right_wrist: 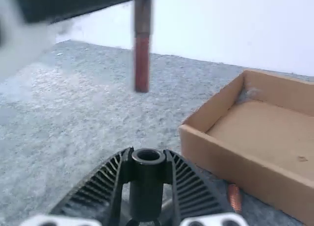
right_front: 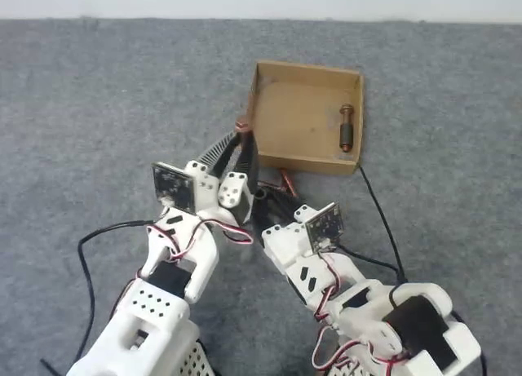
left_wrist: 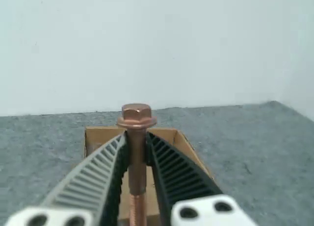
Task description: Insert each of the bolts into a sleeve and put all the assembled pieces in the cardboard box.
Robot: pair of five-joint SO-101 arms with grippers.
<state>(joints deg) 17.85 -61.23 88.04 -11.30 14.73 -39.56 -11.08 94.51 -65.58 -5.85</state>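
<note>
My left gripper (left_wrist: 136,140) is shut on a copper bolt (left_wrist: 136,119), held upright with its head above the fingers. In the high view this bolt (right_front: 242,125) hangs by the front left corner of the cardboard box (right_front: 269,160), in the left gripper (right_front: 243,141). My right gripper (right_wrist: 147,160) is shut on a black sleeve (right_wrist: 147,182), open end up, below and slightly to the side of the bolt's shaft (right_wrist: 142,54). The sleeve (right_front: 262,198) and right gripper (right_front: 265,203) sit just in front of the box. An assembled bolt and sleeve (right_front: 346,128) lies inside the box.
A loose copper bolt (right_front: 287,180) lies on the grey carpet against the box's front wall (right_wrist: 245,160), also seen as a bolt tip (right_wrist: 234,197) beside my right fingers. Cables trail near both arm bases. Open carpet stretches left of the box.
</note>
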